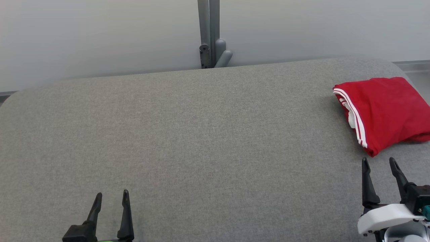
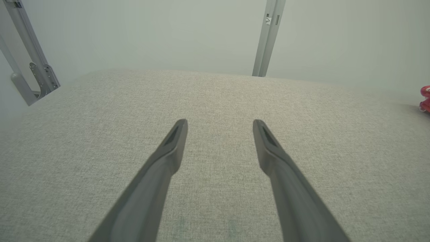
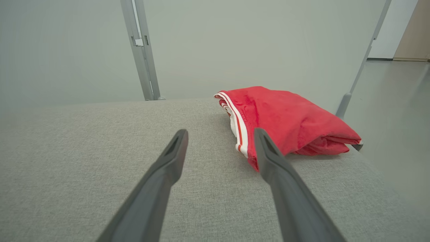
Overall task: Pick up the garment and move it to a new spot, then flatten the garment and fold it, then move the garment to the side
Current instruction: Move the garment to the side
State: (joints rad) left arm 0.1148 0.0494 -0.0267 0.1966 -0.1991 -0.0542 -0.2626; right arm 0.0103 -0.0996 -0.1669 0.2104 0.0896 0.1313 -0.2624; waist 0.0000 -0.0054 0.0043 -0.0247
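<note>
Right gripper [image 1: 379, 160] spread, empty, near folded red garment [image 1: 386, 111] (white-striped edge); left gripper [image 1: 112, 193] spread too, well apart.

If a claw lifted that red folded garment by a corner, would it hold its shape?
Probably not: the red garment is thin, creased cloth, so its folds would likely fall open. It looks light for its size. Pushed, it may bunch on the grey fabric surface rather than slide.

Garment [image 1: 386, 111] on table [image 1: 201, 134], far right, perhaps overhanging edge

Folded red garment [image 1: 386, 111], table's right end
</note>
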